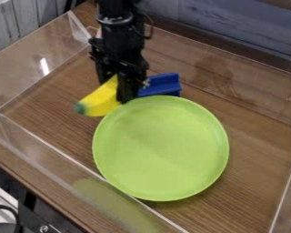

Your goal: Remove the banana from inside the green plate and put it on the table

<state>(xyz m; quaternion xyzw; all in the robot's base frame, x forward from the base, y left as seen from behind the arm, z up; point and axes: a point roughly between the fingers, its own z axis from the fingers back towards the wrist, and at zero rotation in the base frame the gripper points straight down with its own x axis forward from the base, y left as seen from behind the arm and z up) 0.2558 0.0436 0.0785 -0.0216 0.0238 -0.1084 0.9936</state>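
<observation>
The yellow banana point(99, 99) with its dark green tip hangs tilted just left of the green plate point(160, 148), low over the wooden table point(45, 114). My black gripper point(121, 88) points straight down and is shut on the banana's upper end. The plate holds nothing and lies at the centre of the table.
A blue rectangular block point(159, 86) lies right behind the plate, beside the gripper. Clear acrylic walls point(39, 150) run along the left and front of the table. The plate's reflection shows in the front wall.
</observation>
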